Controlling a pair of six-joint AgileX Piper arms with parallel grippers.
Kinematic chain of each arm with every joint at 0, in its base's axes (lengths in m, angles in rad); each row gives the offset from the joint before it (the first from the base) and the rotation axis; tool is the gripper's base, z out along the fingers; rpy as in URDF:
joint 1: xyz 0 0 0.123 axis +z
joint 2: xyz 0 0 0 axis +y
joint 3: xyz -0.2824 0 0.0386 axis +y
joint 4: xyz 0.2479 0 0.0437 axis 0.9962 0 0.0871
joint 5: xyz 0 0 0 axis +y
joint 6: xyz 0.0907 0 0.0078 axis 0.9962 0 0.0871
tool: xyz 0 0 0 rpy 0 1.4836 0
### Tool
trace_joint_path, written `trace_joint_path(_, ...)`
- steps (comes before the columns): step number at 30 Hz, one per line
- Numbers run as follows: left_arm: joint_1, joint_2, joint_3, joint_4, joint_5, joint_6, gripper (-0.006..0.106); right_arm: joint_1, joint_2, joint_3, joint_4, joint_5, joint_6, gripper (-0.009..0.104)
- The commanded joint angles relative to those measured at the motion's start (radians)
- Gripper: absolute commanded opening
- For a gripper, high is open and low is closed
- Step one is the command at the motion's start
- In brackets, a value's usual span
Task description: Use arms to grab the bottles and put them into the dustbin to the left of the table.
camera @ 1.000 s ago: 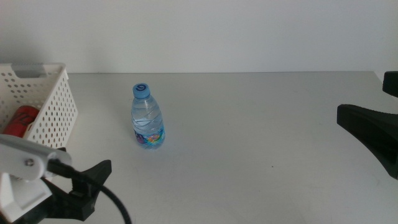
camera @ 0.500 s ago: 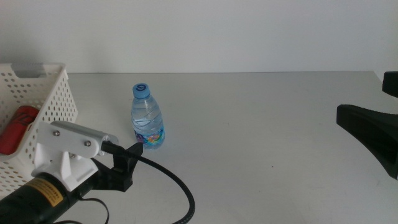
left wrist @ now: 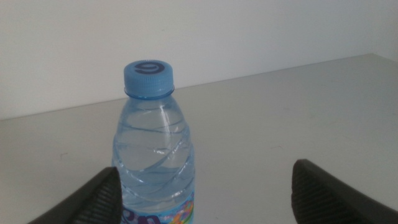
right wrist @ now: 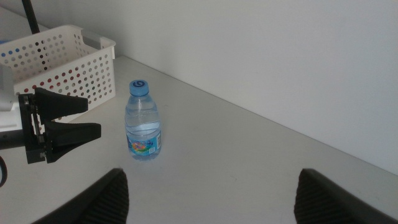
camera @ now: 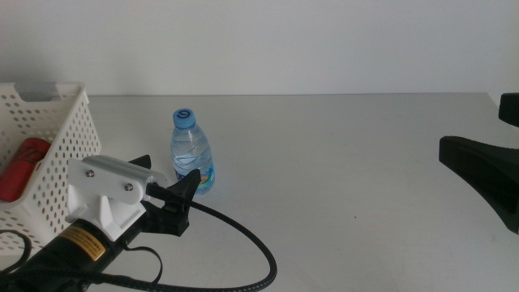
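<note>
Water bottle is standing upright on the surface, toward its left part and well back from the near edge, blue cap on top; it is the one bottle not yet binned, so it is my target. My left hand has been swinging in from the near-left corner over the last second, from low beside the dustbin to just in front of the bottle; its fingers are spread wide and are not touching anything yet. In my left wrist view the bottle is sitting close to one finger rather than midway between the two, so I am judging that I need to shift sideways a little before I close. The dustbin is sitting at the left edge of the surface, just beside the bottle's side of things, and something red is already lying inside it; I am taking that as part of the job being done. My right hand is waiting at the right edge, fingers spread and holding nothing; it is showing as a dark shape well apart from the bottle.
</note>
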Motion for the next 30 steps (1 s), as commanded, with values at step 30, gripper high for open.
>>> trace_joint_path(30, 0.152, 0.436, -0.433, 0.279, -0.05, -0.196, 0.059, 0.003, 0.003, -0.024, -0.008, -0.07, -0.011, 0.068)
